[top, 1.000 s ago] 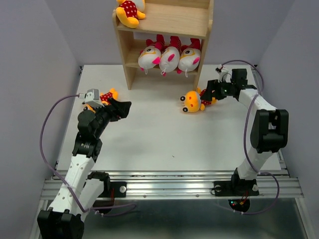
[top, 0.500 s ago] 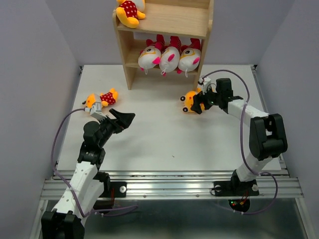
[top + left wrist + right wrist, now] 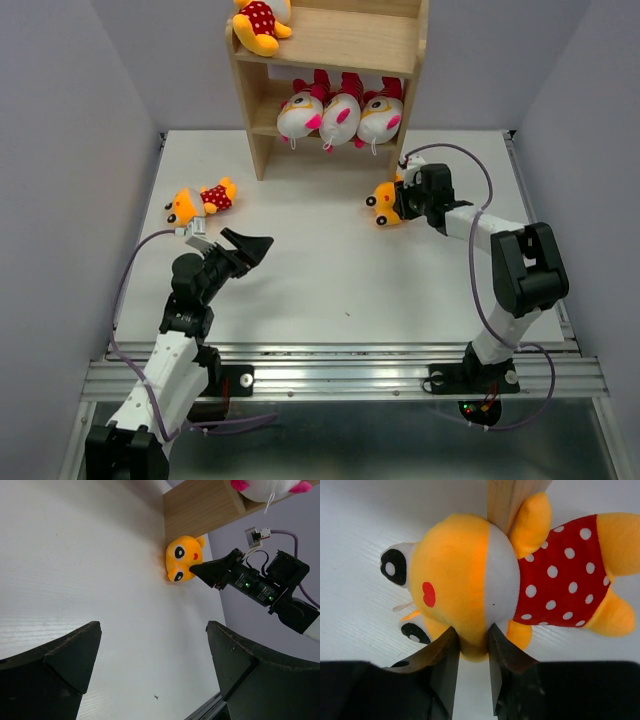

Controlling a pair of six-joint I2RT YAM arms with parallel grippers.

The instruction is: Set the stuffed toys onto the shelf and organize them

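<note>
White bench (image 3: 330, 270) w/ the wood shelf (image 3: 345, 42) standing at its far edge, centre. Left arm (image 3: 175, 330) reaches fwd over the bench's left half; right arm (image 3: 500, 240) reaches in toward the shelf's right foot. On the shelf: three white-headed toys (image 3: 340, 118) side by side on the lower tier, heads at the front edge, striped bodies to the back; top yellow toy (image 3: 258, 22) at the left end of the upper board. Loose yellow toy (image 3: 198, 202) lies on the bench's left side, near the left end effector (image 3: 252, 243) but apart from it; its fingers are spread wide, nothing btwn them. Right end effector (image 3: 398, 205) is clamped on the head of the third yellow toy (image 3: 382, 200), which lies on the bench just beside the shelf's right side panel
</note>
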